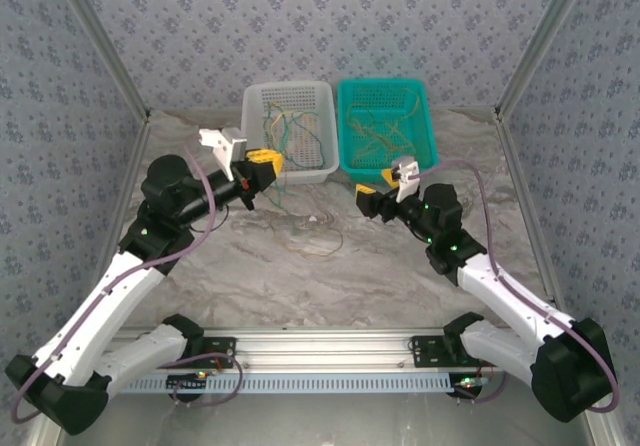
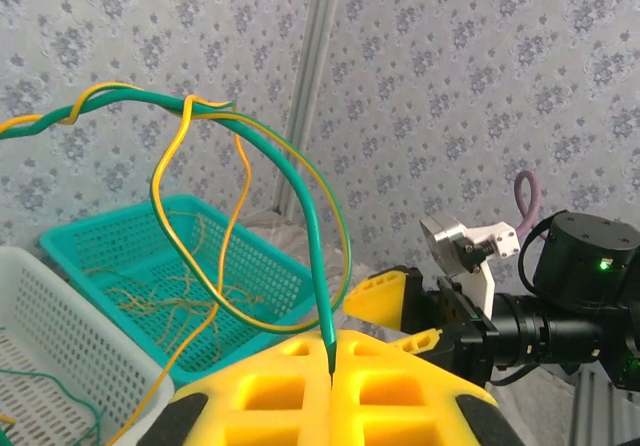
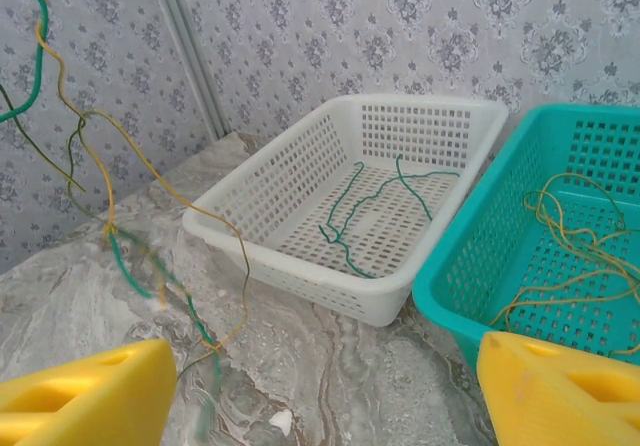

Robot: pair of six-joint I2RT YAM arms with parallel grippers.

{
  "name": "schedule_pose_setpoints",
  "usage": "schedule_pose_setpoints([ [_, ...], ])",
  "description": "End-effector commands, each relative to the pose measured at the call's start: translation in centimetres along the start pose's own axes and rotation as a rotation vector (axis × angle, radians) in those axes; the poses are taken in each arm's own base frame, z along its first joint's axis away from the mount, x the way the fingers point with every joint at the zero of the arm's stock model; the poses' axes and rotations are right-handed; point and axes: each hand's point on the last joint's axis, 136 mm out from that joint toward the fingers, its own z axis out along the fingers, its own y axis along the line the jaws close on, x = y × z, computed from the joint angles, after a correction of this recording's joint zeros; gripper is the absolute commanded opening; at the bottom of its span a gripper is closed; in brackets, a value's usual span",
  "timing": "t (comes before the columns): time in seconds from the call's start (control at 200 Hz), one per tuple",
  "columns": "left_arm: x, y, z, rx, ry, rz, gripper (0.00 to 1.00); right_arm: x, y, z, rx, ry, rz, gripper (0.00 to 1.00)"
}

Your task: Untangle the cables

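Note:
My left gripper [image 1: 262, 169] [image 2: 332, 364] is raised in front of the white basket and is shut on the end of a green cable [image 2: 312, 228]. That cable arcs up from the jaws, twisted with a yellow cable [image 2: 166, 156]. The tangle of cables [image 3: 108, 228] hangs down to the table [image 1: 316, 228]. My right gripper [image 1: 378, 189] [image 3: 322, 406] hovers open near the teal basket, facing the tangle, with nothing between its fingers. Green cables [image 3: 372, 206] lie in the white basket [image 1: 252, 106]. Yellow cables [image 3: 570, 248] lie in the teal basket [image 1: 432, 136].
The two baskets stand side by side at the back of the marbled table [image 1: 300, 276]. Patterned walls close in the sides and back. A metal rail [image 1: 320, 348] runs along the near edge between the arm bases.

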Motion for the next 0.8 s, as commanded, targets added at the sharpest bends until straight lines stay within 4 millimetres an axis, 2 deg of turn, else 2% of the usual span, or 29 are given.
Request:
schedule_pose_setpoints([
  [0.0, 0.2, -0.3, 0.6, 0.040, -0.008, -0.007, 0.00, -3.3, 0.8, -0.8, -0.029, -0.072, -0.018, 0.82],
  [0.155, 3.8, 0.6, 0.8, 0.039, 0.046, -0.010, 0.00, -3.9, 2.2, -1.1, -0.146, -0.052, -0.010, 0.86],
  [0.26, 5.9, 0.3, 0.6, 0.075, 0.070, 0.011, 0.00, -4.0, 3.3, -1.2, -0.262, -0.009, -0.006, 0.87],
  [0.3, 6.5, 0.2, 0.5, 0.086, 0.080, 0.020, 0.00, -4.1, 4.1, -1.3, -0.322, 0.005, -0.011, 0.88],
  [0.34, 7.1, 0.0, 0.3, 0.102, 0.088, 0.035, 0.00, -4.2, 4.8, -1.4, -0.366, 0.021, -0.019, 0.93],
  [0.45, 8.9, 0.3, -0.1, 0.094, 0.118, 0.062, 0.00, -4.4, 6.5, -1.1, -0.489, 0.076, -0.016, 0.93],
  [0.54, 10.0, 0.3, -0.3, 0.102, 0.136, 0.085, 0.00, -4.4, 7.1, -0.5, -0.536, 0.110, 0.010, 0.93],
  [0.68, 11.6, 0.9, -0.3, 0.080, 0.172, 0.094, 0.00, -6.1, 6.1, 1.5, -0.476, 0.151, 0.139, 0.94],
  [0.795, 12.2, 0.8, -0.1, 0.081, 0.179, 0.110, 0.00, -7.3, 5.4, 3.7, -0.445, 0.216, 0.313, 0.94],
])
